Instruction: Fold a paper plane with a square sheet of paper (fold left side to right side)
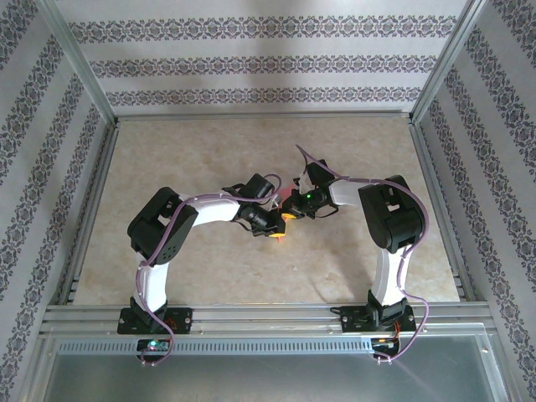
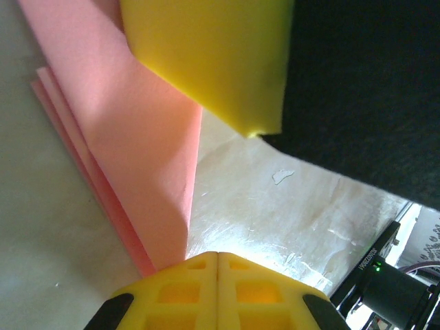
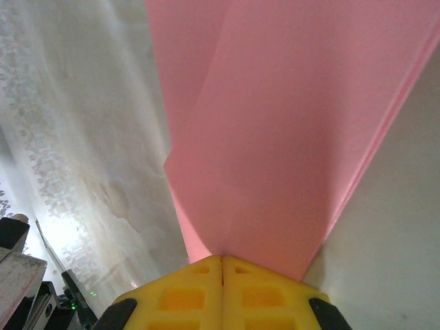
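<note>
The salmon-pink sheet of paper lies folded in layers on the table, its stacked edges showing in the left wrist view. In the top view the two wrists hide it, apart from a pink sliver between them. My right gripper is shut, its yellow tips set on the paper's near end. My left gripper is shut too, with the paper's narrow end running under its left fingertip and nothing in the seam. A yellow finger of the right gripper rests on the paper just ahead. From above, both grippers meet mid-table.
The marbled beige tabletop is ringed by aluminium rails and patterned walls. The black body of the right arm looms close to my left gripper. Purple cables loop over both arms.
</note>
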You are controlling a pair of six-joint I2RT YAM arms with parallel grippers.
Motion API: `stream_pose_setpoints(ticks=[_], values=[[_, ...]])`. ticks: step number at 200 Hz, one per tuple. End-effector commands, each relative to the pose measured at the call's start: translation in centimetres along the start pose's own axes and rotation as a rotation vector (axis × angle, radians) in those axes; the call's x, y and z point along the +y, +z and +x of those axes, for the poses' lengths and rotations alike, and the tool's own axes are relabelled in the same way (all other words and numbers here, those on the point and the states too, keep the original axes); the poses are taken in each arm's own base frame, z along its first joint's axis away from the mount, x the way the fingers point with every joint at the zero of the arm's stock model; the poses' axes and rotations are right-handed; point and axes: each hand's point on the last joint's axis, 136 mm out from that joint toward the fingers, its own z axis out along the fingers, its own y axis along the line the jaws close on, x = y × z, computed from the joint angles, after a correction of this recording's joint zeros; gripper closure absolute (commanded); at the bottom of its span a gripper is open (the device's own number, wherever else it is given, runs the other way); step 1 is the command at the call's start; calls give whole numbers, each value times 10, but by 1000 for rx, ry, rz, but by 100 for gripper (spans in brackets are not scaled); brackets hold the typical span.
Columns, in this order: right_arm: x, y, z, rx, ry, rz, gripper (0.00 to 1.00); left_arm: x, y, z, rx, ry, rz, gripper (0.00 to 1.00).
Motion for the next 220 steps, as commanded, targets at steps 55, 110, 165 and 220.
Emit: stream_pose_setpoints(ticks=[55,110,165,220], values=[[-50,17,20,63,71,167,100,8,1,1,11,-12,-18,94],[-50,17,19,66,71,169,100,12,3,2,13,-19,-27,94],[-50,17,19,68,70,171,100,16,6,4,15,-26,-29,94],[-50,16,19,69,69,176,100,17,9,4,23,-33,-22,93]])
